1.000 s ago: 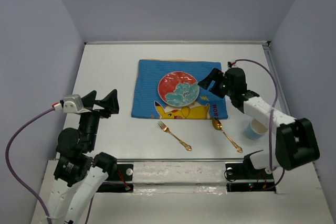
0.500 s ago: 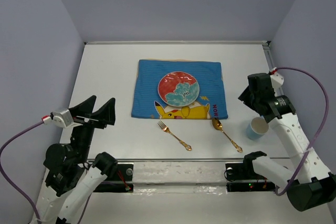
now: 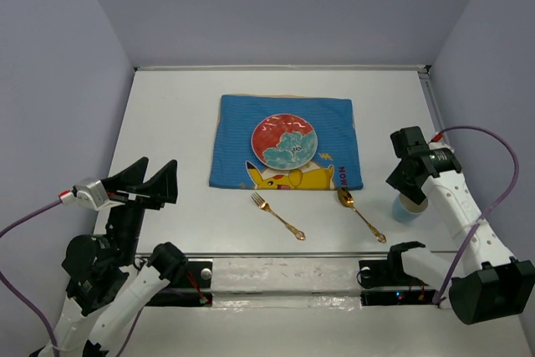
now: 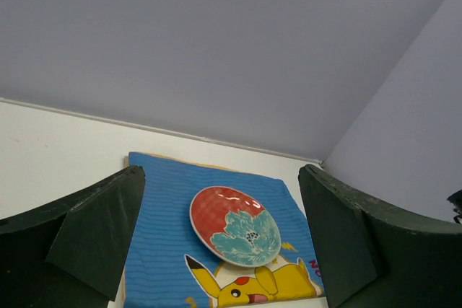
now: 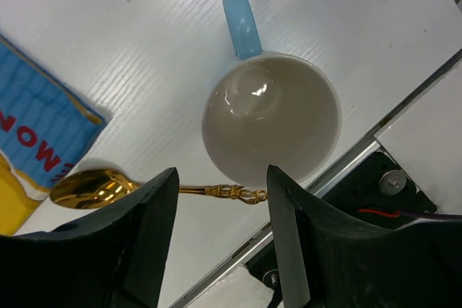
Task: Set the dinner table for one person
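A blue cartoon-print placemat (image 3: 287, 144) lies on the white dinner table (image 3: 175, 114). A red and teal plate (image 3: 285, 140) sits on it. A gold fork (image 3: 278, 216) and a gold spoon (image 3: 361, 214) lie on the table just in front of the mat. A light-blue mug (image 3: 408, 206), white inside, stands upright right of the spoon. My right gripper (image 3: 402, 187) hangs open just above the mug (image 5: 271, 117), jaws over its back-left rim. My left gripper (image 3: 150, 183) is open and empty at the near left, facing the plate (image 4: 234, 225).
Lavender-grey walls close the table on the left, back and right. A metal rail (image 3: 276, 255) runs along the near edge by the arm bases. The mug's handle (image 5: 242, 23) points away from my right gripper's wrist camera.
My right gripper has left the plate's right side, swung right and come over the mug. My left arm has drawn back toward the near left edge. No object has moved.
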Robot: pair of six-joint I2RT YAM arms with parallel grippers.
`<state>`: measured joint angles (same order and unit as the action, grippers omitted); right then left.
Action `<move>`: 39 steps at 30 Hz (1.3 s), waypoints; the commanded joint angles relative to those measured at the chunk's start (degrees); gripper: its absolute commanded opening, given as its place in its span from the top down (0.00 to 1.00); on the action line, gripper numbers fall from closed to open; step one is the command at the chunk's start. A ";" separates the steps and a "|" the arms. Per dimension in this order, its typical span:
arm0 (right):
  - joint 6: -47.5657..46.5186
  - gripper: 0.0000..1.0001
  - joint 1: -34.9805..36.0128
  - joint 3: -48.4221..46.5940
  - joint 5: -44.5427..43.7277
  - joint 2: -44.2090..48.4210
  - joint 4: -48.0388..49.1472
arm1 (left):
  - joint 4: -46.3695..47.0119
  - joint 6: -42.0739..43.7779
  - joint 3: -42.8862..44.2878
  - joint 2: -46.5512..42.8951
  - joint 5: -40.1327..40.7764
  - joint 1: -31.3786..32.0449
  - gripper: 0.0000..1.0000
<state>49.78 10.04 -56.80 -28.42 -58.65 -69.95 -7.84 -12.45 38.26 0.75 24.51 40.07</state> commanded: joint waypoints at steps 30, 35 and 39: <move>-35.17 1.00 9.64 -33.98 1.52 -32.02 28.90 | 2.12 1.46 0.41 6.27 -1.48 -1.58 0.01; -43.44 1.00 10.17 -46.28 9.77 -44.77 32.34 | 2.30 1.29 0.15 8.65 -2.54 -3.86 0.01; -46.43 1.00 10.17 -54.11 11.64 -53.13 32.07 | 2.83 1.29 0.06 10.49 -3.94 -5.44 0.01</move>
<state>11.09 20.60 -100.75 -19.29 -110.24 -41.56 -8.36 -12.03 38.26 8.99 22.24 35.92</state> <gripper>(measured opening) 0.039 0.989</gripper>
